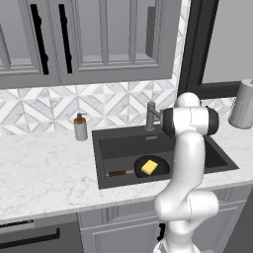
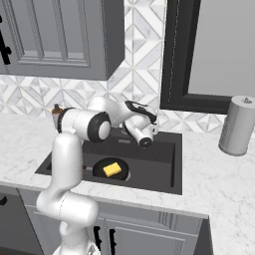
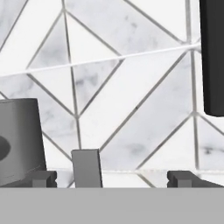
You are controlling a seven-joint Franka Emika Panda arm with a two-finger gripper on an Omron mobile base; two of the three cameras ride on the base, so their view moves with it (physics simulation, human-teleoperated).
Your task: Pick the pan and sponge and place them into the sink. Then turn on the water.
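Observation:
The black pan (image 1: 140,162) lies in the dark grey sink (image 1: 129,145), its reddish-brown handle pointing left. The yellow sponge (image 1: 149,167) rests inside the pan. From the right side, the pan (image 2: 99,172), the sponge (image 2: 112,169) and the sink (image 2: 160,160) show the same layout. My gripper (image 2: 151,131) hovers open over the back of the basin, facing the tiled wall. In the hand view my gripper (image 3: 113,179) holds nothing, and a small grey lever (image 3: 86,168) stands between the fingertips beside the faucet body (image 3: 17,140). The faucet (image 1: 150,116) rises at the sink's back rim. No water is in view.
A grey soap dispenser (image 1: 80,127) stands on the marble counter left of the sink. A grey cylinder (image 2: 239,125) stands on the counter to the right. Wall cabinets hang above, and a dark window frame (image 2: 169,60) rises behind the sink.

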